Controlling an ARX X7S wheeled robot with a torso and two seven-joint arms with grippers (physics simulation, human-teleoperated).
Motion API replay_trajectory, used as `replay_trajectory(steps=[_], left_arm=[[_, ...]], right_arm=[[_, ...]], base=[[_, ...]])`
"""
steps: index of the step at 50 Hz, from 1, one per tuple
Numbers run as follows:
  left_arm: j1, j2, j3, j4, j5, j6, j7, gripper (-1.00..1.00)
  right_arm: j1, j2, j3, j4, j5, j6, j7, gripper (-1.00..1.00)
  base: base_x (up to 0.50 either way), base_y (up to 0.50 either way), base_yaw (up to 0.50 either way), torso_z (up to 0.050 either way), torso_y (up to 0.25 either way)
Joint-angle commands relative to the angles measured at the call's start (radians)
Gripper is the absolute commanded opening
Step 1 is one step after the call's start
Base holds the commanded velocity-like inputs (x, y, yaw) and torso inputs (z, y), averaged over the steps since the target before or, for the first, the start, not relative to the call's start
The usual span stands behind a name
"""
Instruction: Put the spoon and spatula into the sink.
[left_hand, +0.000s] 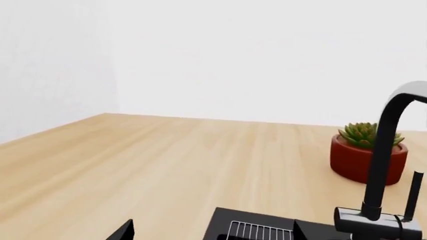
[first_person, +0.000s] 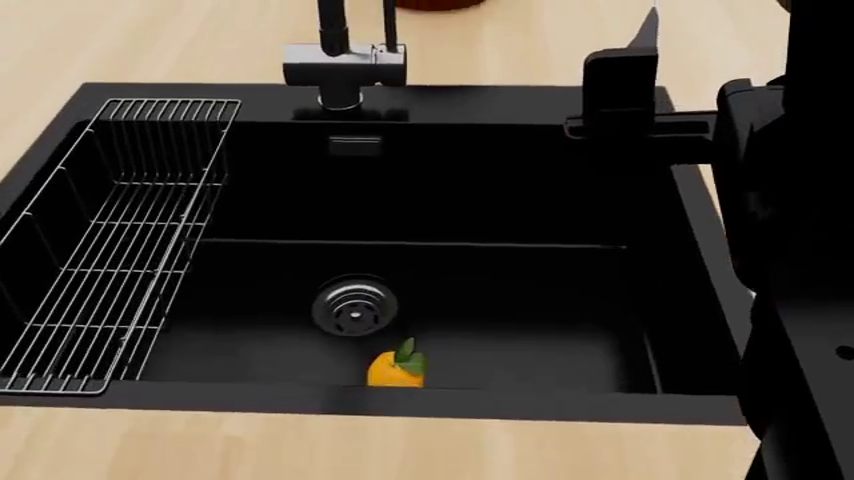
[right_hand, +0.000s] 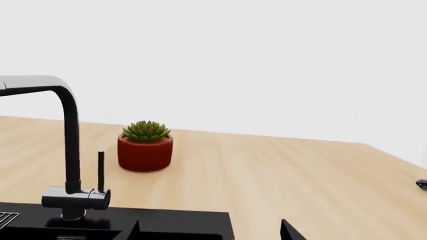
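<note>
- At the near edge of the sink floor you see an orange fruit, just beside the round drain.
- The black basin holds a wire rack along its left wall.
- Your right gripper hangs over the far right corner; you cannot tell its finger state.
- The faucet stands at the far rim, unlabelled.

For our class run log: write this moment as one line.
sink: holds orange near drain | spoon, spatula: not in view | right gripper: over sink's rim, empty | left gripper: barely visible

Right arm showing as matte black, blocky segments w/ flat boxy housings; no markings visible.
</note>
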Motion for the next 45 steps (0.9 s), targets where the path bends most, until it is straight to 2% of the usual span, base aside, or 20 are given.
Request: replay_trajectory(steps=[1,38,41,43,45], left_arm=[[0.005,0.003,0.000,-0.003,-0.005,0.003,-0.002,1.00],[0.010,0.005,0.001,-0.008,-0.019,0.004,-0.010,1.00],[0.008,0.004,0.001,-0.010,-0.020,0.003,-0.011,1.00],[0.008,0.004,0.003,-0.011,-0.020,0.004,-0.011,1.00],[0.008,0.004,0.004,-0.014,-0.020,0.007,-0.012,1.00]], right_arm=[[-0.017,-0.001,0.020,-0.010,0.019,0.004,0.009,1.00],[-0.052,0.019,0.048,-0.031,0.099,0.014,0.061,1.00],[-0.057,0.051,0.045,-0.022,0.149,0.025,0.141,1.00],[-0.056,0.097,0.070,-0.005,0.307,0.025,0.272,1.00],[-0.055,0.163,0.106,0.028,0.554,0.025,0.489,1.00]], base=[[0.28,0.00,0.00,0.000,0.000],[0.10,0.00,0.00,0.000,0.000],[0.00,0.00,0.00,0.000,0.000],[0.00,0.00,0.00,0.000,0.000],[0.00,0.00,0.00,0.000,0.000]])
